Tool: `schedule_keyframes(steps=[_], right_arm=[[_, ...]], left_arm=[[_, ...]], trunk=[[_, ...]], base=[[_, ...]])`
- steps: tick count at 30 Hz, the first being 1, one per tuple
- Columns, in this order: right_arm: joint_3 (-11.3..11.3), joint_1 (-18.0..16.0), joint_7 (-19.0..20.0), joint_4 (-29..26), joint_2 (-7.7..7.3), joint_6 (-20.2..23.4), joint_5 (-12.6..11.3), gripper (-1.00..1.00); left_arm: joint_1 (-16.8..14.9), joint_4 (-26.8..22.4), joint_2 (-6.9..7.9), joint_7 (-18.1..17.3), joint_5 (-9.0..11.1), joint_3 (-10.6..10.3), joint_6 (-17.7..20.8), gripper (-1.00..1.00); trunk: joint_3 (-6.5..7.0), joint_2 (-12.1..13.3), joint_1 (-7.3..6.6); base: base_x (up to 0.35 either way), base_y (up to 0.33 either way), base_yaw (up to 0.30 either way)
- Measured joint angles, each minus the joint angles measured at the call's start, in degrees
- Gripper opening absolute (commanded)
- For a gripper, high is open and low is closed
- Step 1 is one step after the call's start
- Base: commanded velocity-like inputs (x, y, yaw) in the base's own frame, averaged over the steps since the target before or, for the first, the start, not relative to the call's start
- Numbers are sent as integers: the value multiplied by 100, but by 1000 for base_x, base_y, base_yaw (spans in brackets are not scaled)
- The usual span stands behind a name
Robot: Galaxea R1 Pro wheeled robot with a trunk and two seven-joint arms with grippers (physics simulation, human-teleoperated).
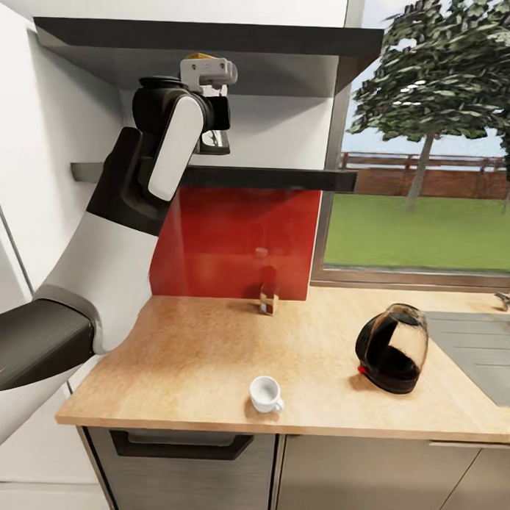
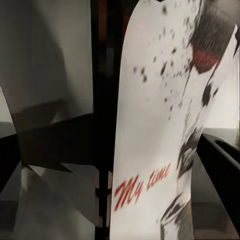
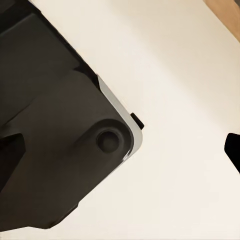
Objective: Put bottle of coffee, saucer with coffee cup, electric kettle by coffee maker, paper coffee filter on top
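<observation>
In the upper left of the head view the left arm reaches up between two dark shelves, and the left gripper [image 1: 213, 139] sits at the shelf level, with what looks like the bottle of coffee [image 1: 201, 57] between its fingers. Whether the fingers have closed on it cannot be told from here; the left wrist view is taken up close by a white label with red script, which suggests the container is right at the gripper. The risk, as I judge it, is a poor grip high up: pulling out with the bottle loosely held could tip it off the shelf edge onto the kitchen countertop [image 1: 193, 356] below. The upper shelf is close above, so lifting could knock the wrist against it. Down on the counter, the coffee cup [image 1: 265, 394] stands low centre and the electric kettle [image 1: 392, 349] right of centre, tilted, well apart. A small brown container [image 1: 268, 299] stands by the red backsplash. The right gripper's state cannot be told.
</observation>
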Motion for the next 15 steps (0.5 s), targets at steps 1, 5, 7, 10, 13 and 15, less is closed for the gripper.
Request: schedule_keyframes(steps=[1,5,7,10,13,15], right_arm=[[0,0,0,0,0,1,0,100],[0,0,0,0,0,3,-1,100],[0,0,0,0,1,4,-1,100],[0,0,-1,0,1,4,-1,100],[0,0,-1,0,1,4,-1,100],[0,1,0,0,1,4,-1,100]], left_arm=[[0,0,0,-1,-2,0,0,-100],[0,1,0,-8,4,-2,-1,-100],[0,1,0,-9,7,-2,-2,-100],[0,1,0,-10,10,-3,-2,-100],[0,1,0,-10,13,-3,-2,-100],[0,1,0,-10,13,-3,-2,-100]], trunk=[[0,0,0],[2,0,-1],[5,0,-1],[11,0,-1],[19,0,-1],[24,0,-1]], base=[[-22,0,-219],[-8,0,-257],[-2,0,-272],[-1,0,-276],[0,0,-278],[0,0,-278]])
